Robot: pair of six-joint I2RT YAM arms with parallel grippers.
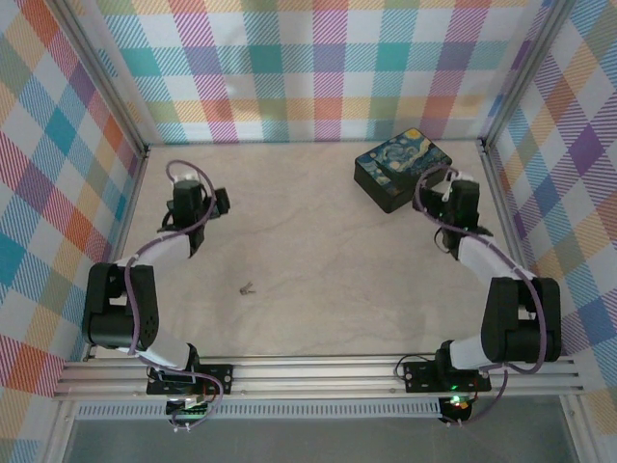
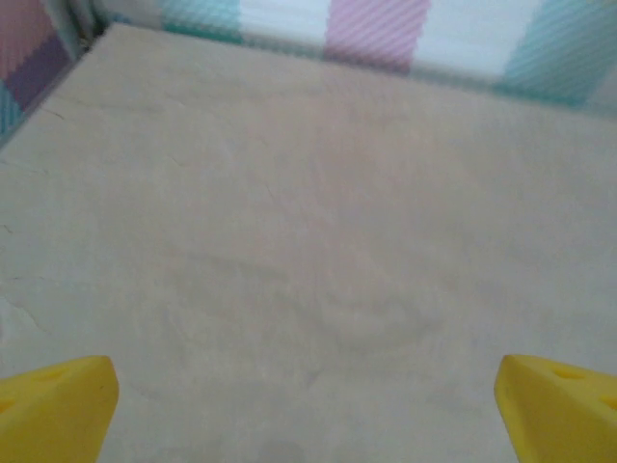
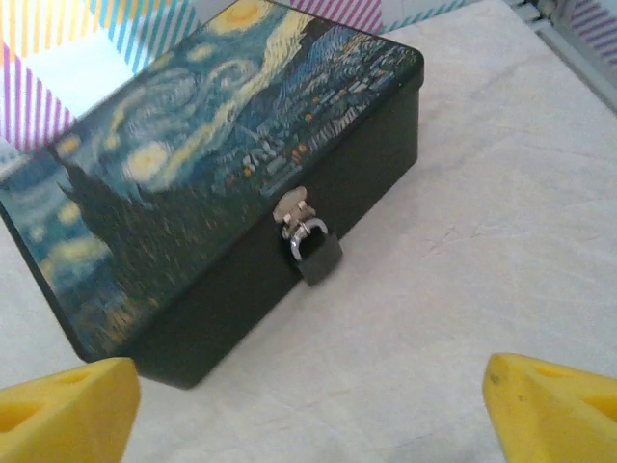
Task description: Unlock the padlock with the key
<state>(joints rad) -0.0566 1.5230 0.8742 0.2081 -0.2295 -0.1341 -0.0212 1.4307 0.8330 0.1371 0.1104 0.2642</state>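
robot lab cell with plaid walls (image 1: 328, 68) and aluminium mounting rails (image 1: 318, 376)

The padlock (image 3: 317, 255), small and dark with a silvery shackle, hangs closed through the metal hasp on the front wall of the night-sky box (image 3: 183, 164). The key (image 1: 247, 287), tiny and grey, lies flat on the open counter (image 1: 318, 289), well apart from the box.
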